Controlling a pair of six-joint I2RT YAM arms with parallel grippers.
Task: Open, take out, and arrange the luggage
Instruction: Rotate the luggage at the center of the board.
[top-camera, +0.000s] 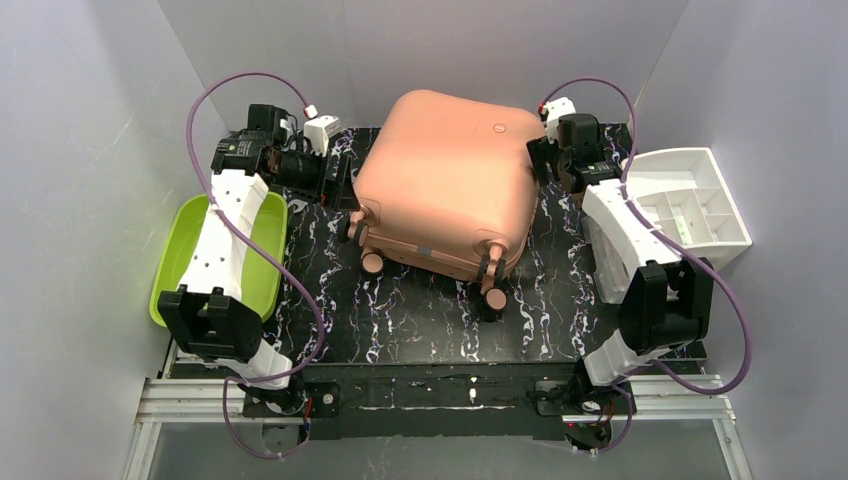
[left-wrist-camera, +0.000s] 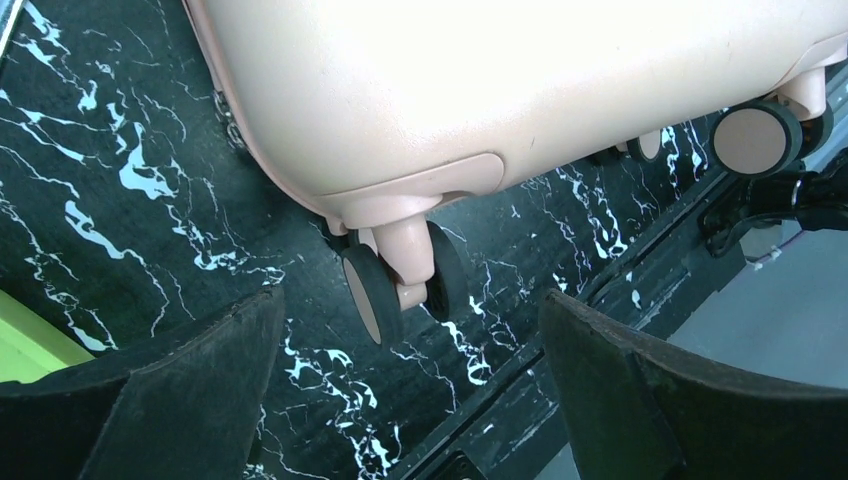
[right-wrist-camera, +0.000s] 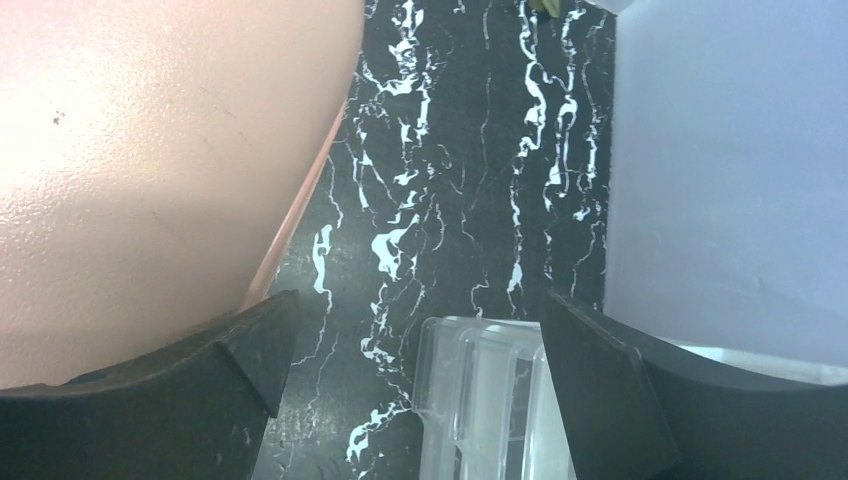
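The luggage (top-camera: 445, 185), a salmon-pink hard-shell suitcase, lies flat and closed at the back middle of the black marbled mat, its wheels (top-camera: 372, 262) toward the arm bases. My left gripper (top-camera: 338, 183) stands open just off its left side, with nothing between the fingers. From the left wrist, the shell (left-wrist-camera: 480, 90) fills the top and a double wheel (left-wrist-camera: 385, 285) sits ahead of the open left gripper (left-wrist-camera: 410, 310). My right gripper (top-camera: 541, 160) is open beside the suitcase's right edge. The right wrist shows the shell (right-wrist-camera: 150, 150) on the left and the empty right gripper (right-wrist-camera: 420, 305).
A lime-green tray (top-camera: 178, 255) sits at the left under the left arm. A white drawer organizer (top-camera: 690, 200) stands at the right; its pale corner (right-wrist-camera: 480, 400) lies below the right fingers. Grey walls enclose the left, back and right sides.
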